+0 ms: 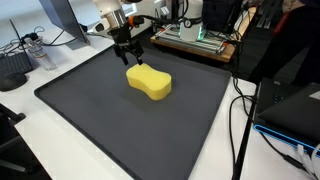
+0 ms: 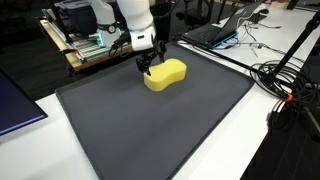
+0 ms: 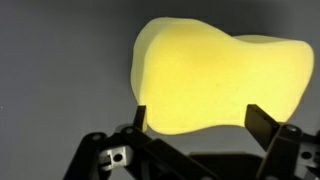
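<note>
Gripper: 1 unit, jaws held wide apart, nothing clamped. It is poised above the mat, and its 2 fingers are not yet set either side of the sponge. Sponge: yellow, laid flat on the mat, unlifted. Progress: positioning, closing and lifting are judged left.

Yellow sponge on dark mat, gripper open above its far end
</note>
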Robot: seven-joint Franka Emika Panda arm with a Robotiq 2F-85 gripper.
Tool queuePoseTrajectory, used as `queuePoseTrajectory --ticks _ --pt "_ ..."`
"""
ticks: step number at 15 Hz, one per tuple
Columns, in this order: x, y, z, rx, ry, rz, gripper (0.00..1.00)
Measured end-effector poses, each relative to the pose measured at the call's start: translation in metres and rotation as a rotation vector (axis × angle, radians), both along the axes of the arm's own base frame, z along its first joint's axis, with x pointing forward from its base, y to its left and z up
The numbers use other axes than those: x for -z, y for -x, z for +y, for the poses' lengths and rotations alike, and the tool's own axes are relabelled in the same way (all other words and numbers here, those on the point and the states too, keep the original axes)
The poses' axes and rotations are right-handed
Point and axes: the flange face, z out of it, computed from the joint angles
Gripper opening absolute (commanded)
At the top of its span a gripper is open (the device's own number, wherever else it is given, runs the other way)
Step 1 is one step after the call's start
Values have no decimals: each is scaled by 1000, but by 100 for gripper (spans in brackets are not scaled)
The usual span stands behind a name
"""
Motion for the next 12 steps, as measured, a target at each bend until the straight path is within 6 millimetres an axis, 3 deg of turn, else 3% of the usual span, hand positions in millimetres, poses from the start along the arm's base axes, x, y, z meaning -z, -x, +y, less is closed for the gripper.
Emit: queuePoseTrajectory --ticks 4,11,12 --pt "28 -8 -12 -17 5 -7 100" --pt "52 -18 -13 -66 -20 -8 99" --pt "55 -19 -11 -75 -24 -7 74"
